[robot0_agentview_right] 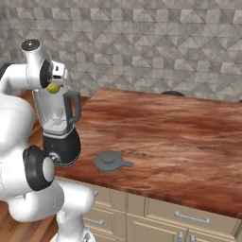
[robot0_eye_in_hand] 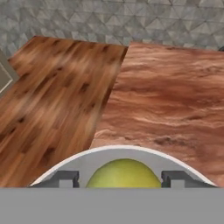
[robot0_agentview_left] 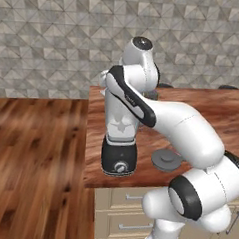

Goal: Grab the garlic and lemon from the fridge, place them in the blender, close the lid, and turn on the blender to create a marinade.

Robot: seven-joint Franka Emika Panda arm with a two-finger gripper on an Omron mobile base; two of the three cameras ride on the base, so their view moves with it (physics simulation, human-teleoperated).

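We see the tool poised directly over the open top of the blender, which stands at the counter's left front corner, close to both edges. The lemon sits between the fingertips, right at the rim of the jar. In the hand view the yellow-green fruit fills the space between the two dark tips, with a sliver of gap on either side — the tool stands wide, about as wide as the lemon itself, and we cannot tell whether the pads are pressing on it or have just let go.

The blender's clear greyish jar rests on its black base, the round silver knob facing the front edge of the counter and the handle turned toward the counter's middle. A pale lump shows low inside the jar, too faint to name with certainty.

The lid lies flat on the counter just beside the blender base — near the front edge, apart from the base, its raised centre knob upward.
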